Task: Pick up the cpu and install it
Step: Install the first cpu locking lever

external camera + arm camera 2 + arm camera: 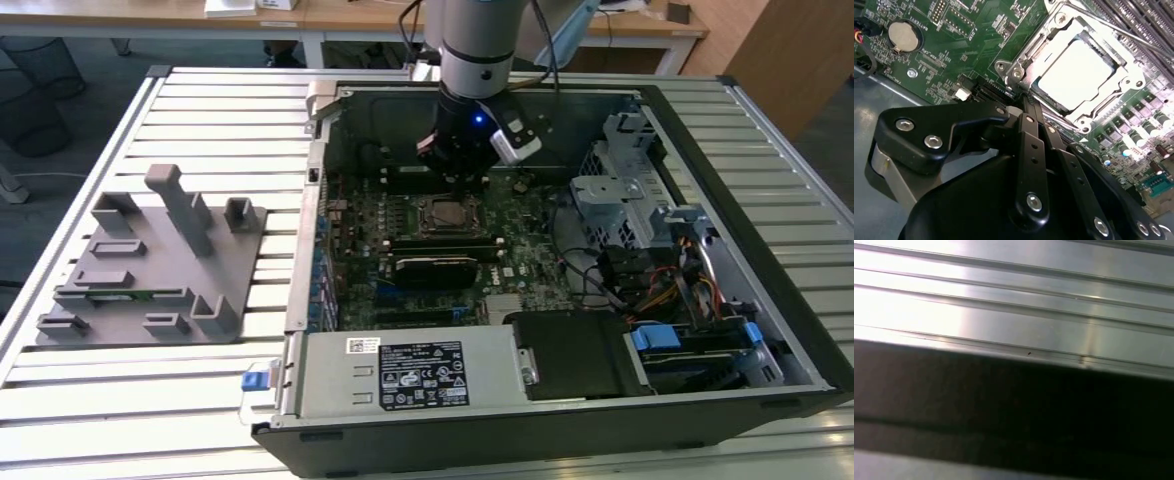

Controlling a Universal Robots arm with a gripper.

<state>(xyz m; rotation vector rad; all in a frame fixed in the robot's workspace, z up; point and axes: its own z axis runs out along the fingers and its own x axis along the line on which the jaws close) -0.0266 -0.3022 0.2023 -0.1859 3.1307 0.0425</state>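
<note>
The cpu (pixel 1076 75), a flat square chip with a bright silver-white top, lies inside the metal socket frame (pixel 1124 80) on the green motherboard (pixel 954 45). In the exterior view the socket (pixel 445 213) sits near the middle of the open computer case (pixel 747 300), which lies on a ribbed metal table (pixel 200 90). The gripper (pixel 463 180) hangs just above the socket, at its 12 o'clock edge. In the second wrist view the fingers (pixel 1026 107) are closed together and grasp nothing, their tips near the frame corner. A grey plastic fixture (pixel 147 260) stands on the table at 9 o'clock from the case, well apart.
</note>
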